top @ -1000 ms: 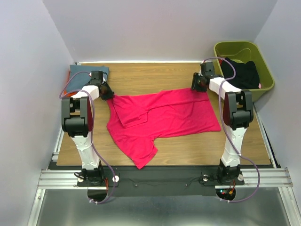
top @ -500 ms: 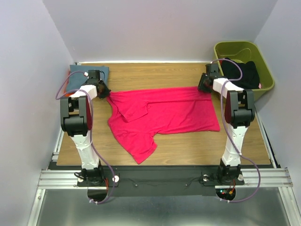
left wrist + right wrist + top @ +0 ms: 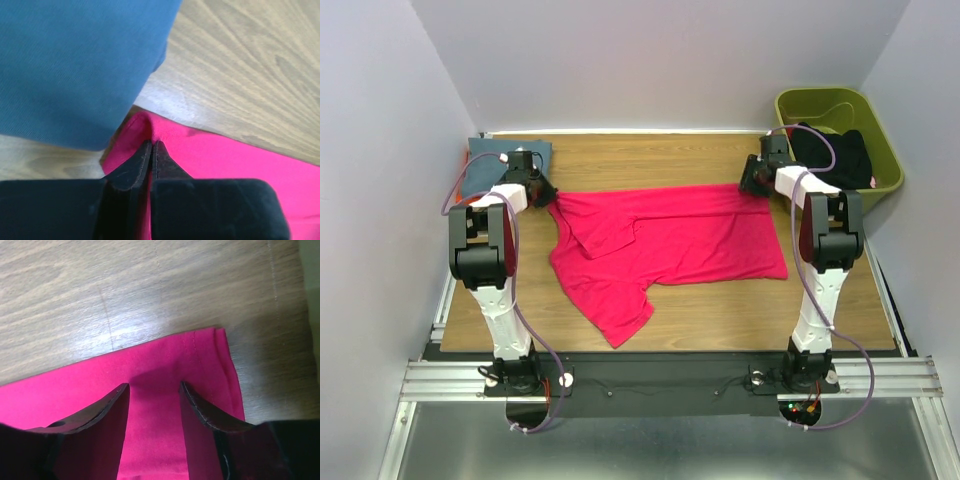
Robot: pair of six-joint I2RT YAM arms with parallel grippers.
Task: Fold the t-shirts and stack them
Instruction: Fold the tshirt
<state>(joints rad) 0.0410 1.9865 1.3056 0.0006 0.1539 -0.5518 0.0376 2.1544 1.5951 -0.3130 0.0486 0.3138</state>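
The magenta-pink t-shirt (image 3: 670, 240) lies spread across the wooden table, one sleeve pointing toward the near edge. My left gripper (image 3: 548, 195) is at its far left corner. In the left wrist view its jaws (image 3: 151, 143) are shut on a raised fold of the pink cloth (image 3: 225, 160). My right gripper (image 3: 752, 183) is at the far right corner. It stands open (image 3: 154, 386), with the flat pink hem (image 3: 165, 360) lying between its fingers. A slate blue-grey t-shirt (image 3: 480, 165) lies folded at the far left, right beside the left jaws (image 3: 75, 65).
An olive-green bin (image 3: 885, 140) stands at the far right off the table's corner, with a black garment (image 3: 835, 155) draped in it. Bare wood (image 3: 660, 160) shows behind the pink shirt. White walls close in on three sides.
The right gripper moved slightly outward and the left slightly toward the far edge, pulling the pink shirt's far edge straighter. The left jaws closed on the cloth. Little has moved in the last half second.
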